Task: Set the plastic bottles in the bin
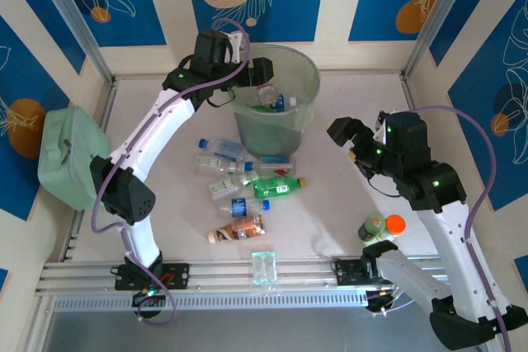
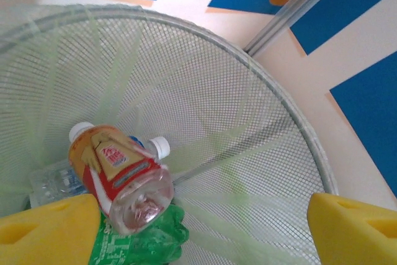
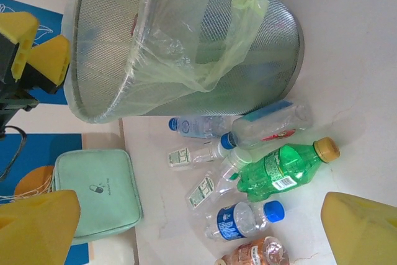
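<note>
Pale grn mesh bin [image 1: 274,134], grn bottle [image 1: 276,185]

No readable print on bottles [image 3: 279,169]

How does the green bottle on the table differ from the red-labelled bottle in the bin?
The green bottle lies on the table outside the bin; the red-labelled bottle lies inside it, over other bottles. The green bottle has a yellow cap, the red-labelled bottle a white one. Both are capped.
</note>
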Action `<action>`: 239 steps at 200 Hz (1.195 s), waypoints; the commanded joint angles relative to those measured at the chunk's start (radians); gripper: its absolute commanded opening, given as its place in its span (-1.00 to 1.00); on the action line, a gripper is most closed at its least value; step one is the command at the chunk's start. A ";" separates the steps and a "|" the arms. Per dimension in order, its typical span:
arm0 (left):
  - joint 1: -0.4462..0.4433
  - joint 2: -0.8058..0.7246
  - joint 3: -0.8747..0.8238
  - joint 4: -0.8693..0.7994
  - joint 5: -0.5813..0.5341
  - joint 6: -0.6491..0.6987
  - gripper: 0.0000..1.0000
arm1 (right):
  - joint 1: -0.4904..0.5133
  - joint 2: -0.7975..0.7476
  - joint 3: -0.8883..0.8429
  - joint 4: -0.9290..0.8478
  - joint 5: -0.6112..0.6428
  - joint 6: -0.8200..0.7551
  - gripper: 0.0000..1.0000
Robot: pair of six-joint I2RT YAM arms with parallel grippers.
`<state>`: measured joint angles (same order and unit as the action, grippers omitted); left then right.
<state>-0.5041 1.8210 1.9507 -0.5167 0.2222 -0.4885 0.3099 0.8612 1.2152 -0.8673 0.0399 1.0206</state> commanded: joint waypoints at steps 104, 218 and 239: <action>0.057 -0.780 -0.821 -0.074 -0.208 -0.227 0.61 | 0.284 0.013 -0.151 0.102 0.111 0.008 0.96; 0.055 -0.935 -1.230 -0.249 -0.006 -0.370 0.24 | 0.530 0.155 -0.314 0.207 0.165 0.116 0.91; 0.052 -0.936 -1.236 -0.237 -0.006 -0.363 0.23 | 0.533 0.202 -0.312 0.171 0.202 0.175 0.89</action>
<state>-0.4465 0.9020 0.7254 -0.7303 0.1886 -0.8719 0.8360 1.0283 0.9112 -0.6743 0.1905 1.1240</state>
